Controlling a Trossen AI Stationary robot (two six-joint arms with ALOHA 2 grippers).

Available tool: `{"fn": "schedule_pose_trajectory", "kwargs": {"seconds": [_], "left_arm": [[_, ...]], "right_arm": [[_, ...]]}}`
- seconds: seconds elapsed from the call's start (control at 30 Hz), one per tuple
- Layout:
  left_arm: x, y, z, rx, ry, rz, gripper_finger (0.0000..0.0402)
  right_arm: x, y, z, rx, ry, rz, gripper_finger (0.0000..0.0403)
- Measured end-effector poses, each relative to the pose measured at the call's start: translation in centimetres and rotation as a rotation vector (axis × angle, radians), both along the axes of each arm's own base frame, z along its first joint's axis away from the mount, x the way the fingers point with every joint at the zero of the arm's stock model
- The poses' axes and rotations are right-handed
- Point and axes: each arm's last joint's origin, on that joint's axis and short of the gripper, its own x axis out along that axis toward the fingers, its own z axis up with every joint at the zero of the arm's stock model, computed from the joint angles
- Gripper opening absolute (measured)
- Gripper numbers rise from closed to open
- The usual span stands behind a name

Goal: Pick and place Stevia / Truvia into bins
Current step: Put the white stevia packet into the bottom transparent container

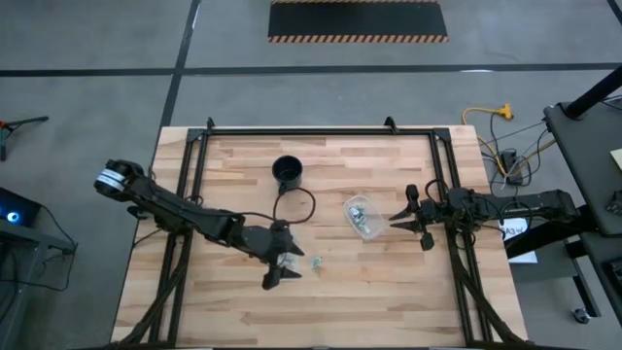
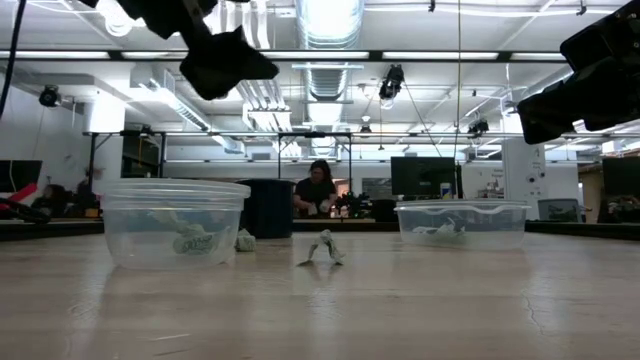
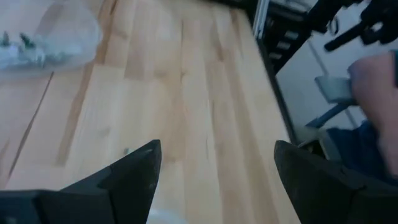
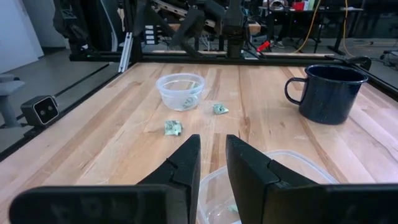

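Observation:
Two pale green sachets (image 4: 173, 128) (image 4: 219, 109) lie on the wood; one shows in the high view (image 1: 316, 262) and the low view (image 2: 322, 248). The round clear tub (image 4: 180, 90) (image 2: 175, 222) stands on the table with sachets inside. The oblong clear tub (image 1: 362, 216) (image 2: 462, 222) also holds sachets. My left gripper (image 1: 282, 275) (image 3: 214, 168) is open and empty, raised above the table just left of the loose sachet. My right gripper (image 1: 394, 218) (image 4: 213, 146) is slightly open and empty, hovering at the oblong tub's right side.
A black mug (image 1: 287, 173) (image 4: 326, 93) stands toward the far edge, behind the round tub. Bare wood lies along the table's near edge (image 1: 321, 321). A black frame rail (image 1: 321, 132) runs along the far edge. A person (image 2: 318, 190) is in the room beyond.

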Motion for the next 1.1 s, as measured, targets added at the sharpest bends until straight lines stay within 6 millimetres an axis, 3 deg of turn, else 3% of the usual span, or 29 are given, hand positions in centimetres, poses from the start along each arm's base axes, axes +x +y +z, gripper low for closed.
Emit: {"fn": "schedule_pose_trajectory", "kwargs": {"seconds": [0.5, 0.83, 1.1], "left_arm": [[3.4, -0.9, -1.5, 0.014, -0.146, 0.009, 0.0294], [5.4, 1.2, -2.5, 0.156, 0.165, 0.074, 0.0294], [6.5, 1.1, -4.1, 0.235, 0.216, 0.061, 0.0294]], "right_arm": [[0.0, 0.0, 0.0, -0.001, 0.0, 0.001, 0.0068], [0.0, 0.0, 0.0, 0.001, 0.001, 0.001, 0.0068], [0.0, 0.0, 0.0, 0.0, 0.001, -0.001, 0.0068]]}}
